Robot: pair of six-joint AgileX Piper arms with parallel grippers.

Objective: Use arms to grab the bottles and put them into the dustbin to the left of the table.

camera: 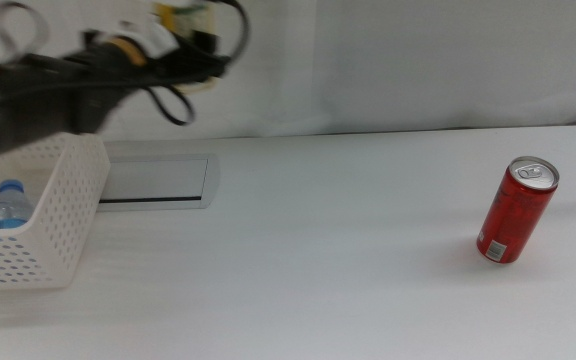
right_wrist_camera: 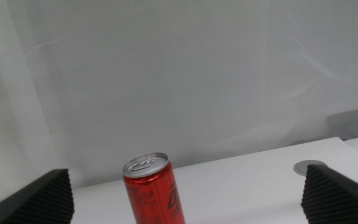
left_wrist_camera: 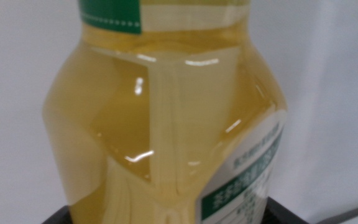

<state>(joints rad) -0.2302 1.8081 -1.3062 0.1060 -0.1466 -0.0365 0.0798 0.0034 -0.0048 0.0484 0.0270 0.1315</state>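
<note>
Left fingers (left_wrist_camera: pixel 173 218) closed around the yellow juice bottle (left_wrist_camera: pixel 166 118), raised to the right of the white dustbin (camera: pixel 53 215) at the tabletop's (camera: pixel 298 270) left end, blurred in the middle view. Inside the dustbin, the small water bottle (camera: pixel 8 205) with blue cap. Right fingers (right_wrist_camera: pixel 185 199) spread wide and empty, facing the upright red can (camera: pixel 516 210) on the tabletop's right side, not touching it.

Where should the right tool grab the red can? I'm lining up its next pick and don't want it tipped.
Take the red can around mid-body, from the right. It stands upright and alone on the table, and its round, straight wall probably fits between the right tool's open jaws.
</note>
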